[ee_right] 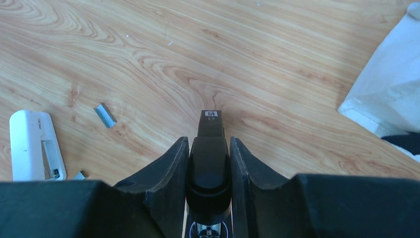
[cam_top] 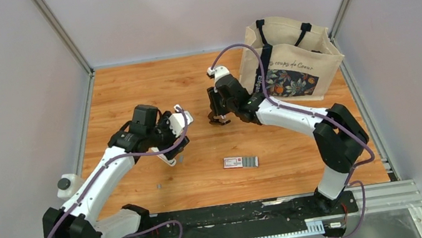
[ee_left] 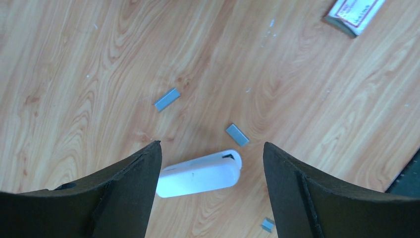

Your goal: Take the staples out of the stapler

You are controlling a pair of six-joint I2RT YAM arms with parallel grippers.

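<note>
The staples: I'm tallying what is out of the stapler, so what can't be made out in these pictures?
- Top view: the staples are grey specks, too small to count.
- Left wrist view: the white piece has one end hidden behind a left finger; the box is cut by the top edge.
- Right wrist view: the black piece has its rear hidden inside the right gripper; any staples inside are unseen.

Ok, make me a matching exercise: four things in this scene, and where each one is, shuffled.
Things:
1. black stapler
2. white plastic piece
3. tote bag
4. red-and-white box

Places:
A. far right corner
B. lying below the open left fingers
C. clamped between the right fingers
D. near the front, about midway across the table

Pairs: 1-C, 2-B, 3-A, 4-D
</note>
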